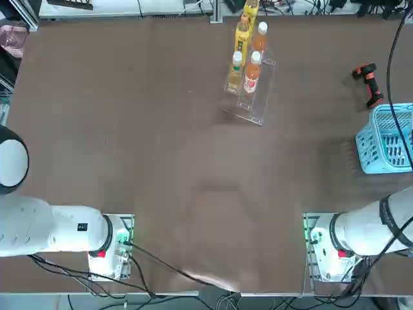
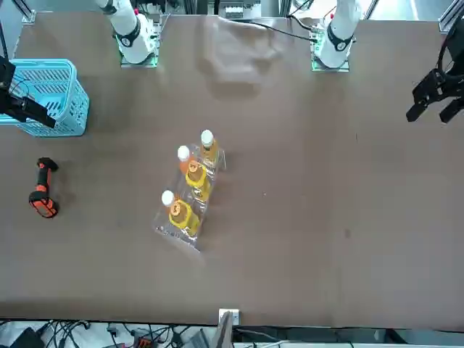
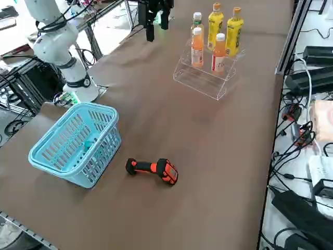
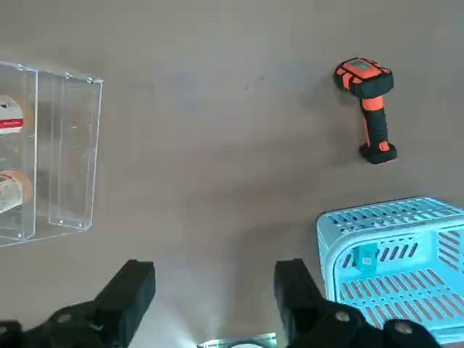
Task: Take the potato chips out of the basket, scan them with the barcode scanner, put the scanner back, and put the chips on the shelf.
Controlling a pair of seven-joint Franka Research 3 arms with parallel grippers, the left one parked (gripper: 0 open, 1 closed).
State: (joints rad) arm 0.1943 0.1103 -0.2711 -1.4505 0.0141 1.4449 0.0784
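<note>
Beyond the right gripper (image 4: 210,290), whose fingers stand spread and empty, lie the barcode scanner (image 4: 368,105) and the basket (image 4: 395,257). Only the wrist view shows a teal packet (image 4: 365,258) through the lattice.

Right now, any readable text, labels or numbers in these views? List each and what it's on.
None can be read.
Bottles on the shelf: labels in red, orange and yellow, print too small to read.
Chips in the basket: only a teal patch shows behind the lattice, no text legible.
Scanner: no legible marking.
Claw open, high over the table, nothing printed on it.
</note>
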